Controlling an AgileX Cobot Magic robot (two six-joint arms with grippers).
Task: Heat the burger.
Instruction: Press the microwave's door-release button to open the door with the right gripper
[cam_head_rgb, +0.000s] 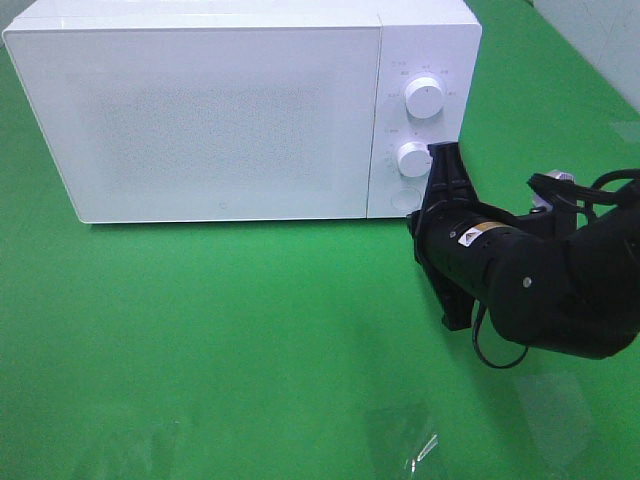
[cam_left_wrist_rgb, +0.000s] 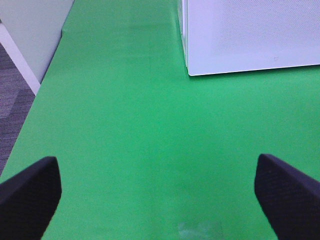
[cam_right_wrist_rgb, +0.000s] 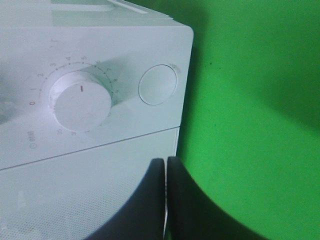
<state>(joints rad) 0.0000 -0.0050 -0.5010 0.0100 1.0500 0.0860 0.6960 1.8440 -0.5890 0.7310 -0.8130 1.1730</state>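
The burger is out of view. A white microwave (cam_head_rgb: 220, 110) stands at the back of the green table with its door shut. Its control panel carries an upper knob (cam_head_rgb: 424, 98), a lower knob (cam_head_rgb: 412, 158) and a round button (cam_head_rgb: 405, 197). My right gripper (cam_head_rgb: 444, 150) is shut with nothing in it, its tips just beside the round button. In the right wrist view, its shut fingertips (cam_right_wrist_rgb: 165, 161) point at the panel below the timer knob (cam_right_wrist_rgb: 82, 104) and the button (cam_right_wrist_rgb: 158, 84). My left gripper (cam_left_wrist_rgb: 160, 185) stands open over bare cloth, far from the microwave's corner (cam_left_wrist_rgb: 250, 35).
The green cloth (cam_head_rgb: 250, 340) covers the table in front of the microwave. A clear scrap of tape (cam_head_rgb: 420, 445) lies near the front edge. In the left wrist view, the table's edge drops to grey floor (cam_left_wrist_rgb: 12, 100).
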